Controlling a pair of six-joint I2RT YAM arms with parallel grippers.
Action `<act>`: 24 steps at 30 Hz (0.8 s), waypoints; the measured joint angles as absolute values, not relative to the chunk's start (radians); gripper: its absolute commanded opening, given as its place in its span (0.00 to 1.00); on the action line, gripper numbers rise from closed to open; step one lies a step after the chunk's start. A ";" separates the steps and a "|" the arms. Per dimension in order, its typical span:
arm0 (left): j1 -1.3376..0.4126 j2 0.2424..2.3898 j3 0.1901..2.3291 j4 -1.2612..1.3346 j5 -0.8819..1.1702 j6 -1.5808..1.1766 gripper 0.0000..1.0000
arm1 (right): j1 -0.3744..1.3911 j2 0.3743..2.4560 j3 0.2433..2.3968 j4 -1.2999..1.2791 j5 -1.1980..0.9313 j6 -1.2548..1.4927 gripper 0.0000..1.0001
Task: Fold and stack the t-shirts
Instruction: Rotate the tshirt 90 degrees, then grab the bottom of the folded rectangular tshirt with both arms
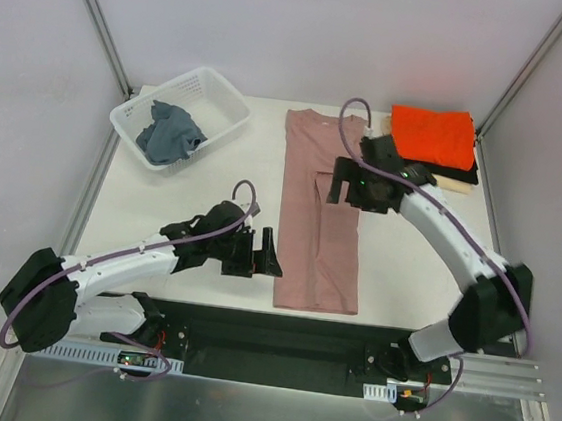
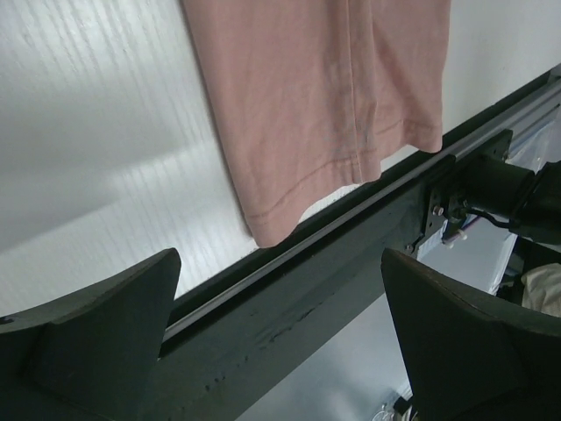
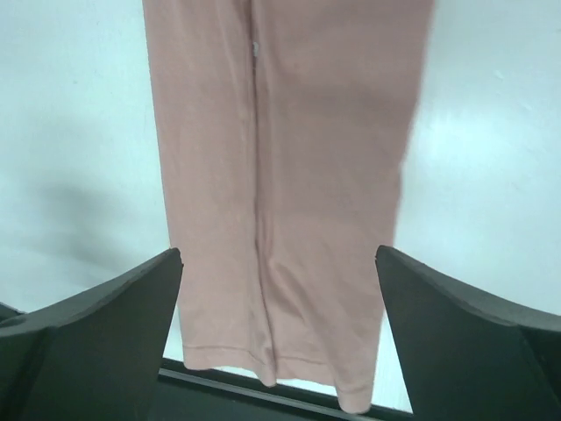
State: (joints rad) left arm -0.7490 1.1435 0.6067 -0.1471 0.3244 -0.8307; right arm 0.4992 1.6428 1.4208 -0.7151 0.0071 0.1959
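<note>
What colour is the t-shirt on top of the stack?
The top t-shirt is bright orange, seen best in the top external view.

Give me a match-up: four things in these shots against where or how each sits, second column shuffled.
1. pink t-shirt
2. orange t-shirt
3. grey garment
4. left gripper

A. in the white basket
B. on top of the pile, far right
C. folded into a long strip, centre
D. open, empty, left of the strip's near end

Pairs: 1-C, 2-B, 3-A, 4-D
</note>
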 measured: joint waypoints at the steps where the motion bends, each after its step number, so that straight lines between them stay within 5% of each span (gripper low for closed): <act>1: -0.773 1.145 0.606 -0.147 0.312 -0.841 0.99 | 0.499 1.563 1.369 -0.701 0.030 0.202 0.96; 6: -0.884 1.187 0.606 -0.139 0.238 -0.899 0.99 | 0.470 1.163 1.050 -0.638 0.092 0.251 0.97; 12: -0.946 1.296 0.606 -0.134 0.195 -0.947 0.86 | 0.413 1.037 0.785 -0.634 0.046 0.273 0.97; 19: -0.957 1.418 0.644 -0.101 0.201 -0.975 0.58 | 0.405 0.958 0.670 -0.675 -0.013 0.273 0.98; 24: -0.957 1.484 0.675 -0.085 0.207 -0.984 0.23 | 0.403 0.947 0.598 -0.667 -0.106 0.274 0.96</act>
State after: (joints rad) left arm -0.9565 1.4837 0.6754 -0.0849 0.2073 -0.9836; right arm 0.4026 0.9466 0.5983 -0.6670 -0.1062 0.2741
